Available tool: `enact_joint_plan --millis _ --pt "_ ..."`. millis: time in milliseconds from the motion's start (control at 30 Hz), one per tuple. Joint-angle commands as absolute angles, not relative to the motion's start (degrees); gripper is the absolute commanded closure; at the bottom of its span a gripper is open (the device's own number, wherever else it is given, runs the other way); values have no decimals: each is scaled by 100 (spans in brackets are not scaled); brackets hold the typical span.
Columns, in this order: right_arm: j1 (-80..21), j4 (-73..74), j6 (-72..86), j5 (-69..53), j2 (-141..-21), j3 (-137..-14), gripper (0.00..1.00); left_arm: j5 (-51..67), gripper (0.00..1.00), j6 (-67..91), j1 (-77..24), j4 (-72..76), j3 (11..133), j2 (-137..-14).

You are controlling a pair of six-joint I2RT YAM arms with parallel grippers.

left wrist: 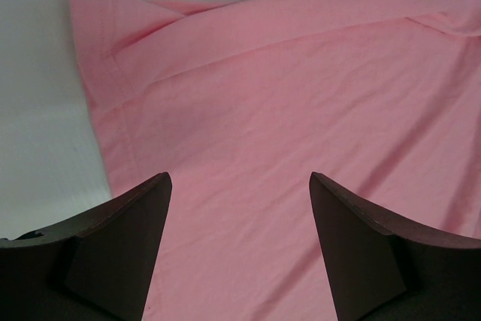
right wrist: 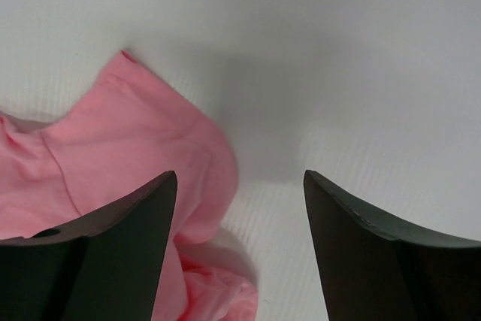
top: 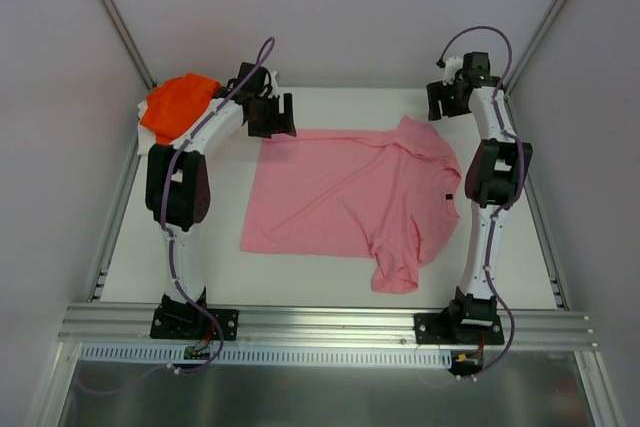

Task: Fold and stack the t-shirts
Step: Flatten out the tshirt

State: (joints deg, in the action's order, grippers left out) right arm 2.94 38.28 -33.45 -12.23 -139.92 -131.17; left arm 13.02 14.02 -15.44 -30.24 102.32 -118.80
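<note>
Top external only: orange t-shirt (top: 178,102)

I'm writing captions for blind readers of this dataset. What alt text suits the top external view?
A light pink t-shirt lies spread on a white table, with the left gripper over its far hem corner and the right gripper by its far sleeve. A bunched orange t-shirt sits at the table's far left corner.

Pink t-shirt (top: 340,197): unfolded, spread nearly flat in the middle of the desk (top: 300,272), hem to the left, collar to the right, near sleeve rumpled. Orange t-shirt (top: 175,102): bunched in a heap at the far left corner, apart from the pink one.
</note>
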Motion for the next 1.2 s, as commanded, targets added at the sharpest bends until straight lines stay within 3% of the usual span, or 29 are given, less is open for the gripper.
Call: enact_joint_plan --millis 0,433,533,800,867,1167 --pt "176 4130 -3260 -1240 -14089 -13262 28 1397 24 1380 -1591 -2936 10213 -11645" --pt "9 4500 -3076 -1538 -13931 -13149 37 1433 24 1397 -1591 -2979 10600 -11839" --pt "9 4500 -3024 -1547 -13957 -13087 45 1406 24 1380 -1582 -3014 10565 -11795" --pt "9 4491 -3050 -1468 -14036 -13148 91 1362 24 1371 -1582 -3006 10389 -11681" --pt "9 4483 -3067 -1459 -14036 -13227 97 1345 24 1371 -1591 -2997 10389 -11681" --pt "9 3806 -3585 -976 -13773 -13447 100 1371 24 1371 -1591 -2979 10441 -11725"
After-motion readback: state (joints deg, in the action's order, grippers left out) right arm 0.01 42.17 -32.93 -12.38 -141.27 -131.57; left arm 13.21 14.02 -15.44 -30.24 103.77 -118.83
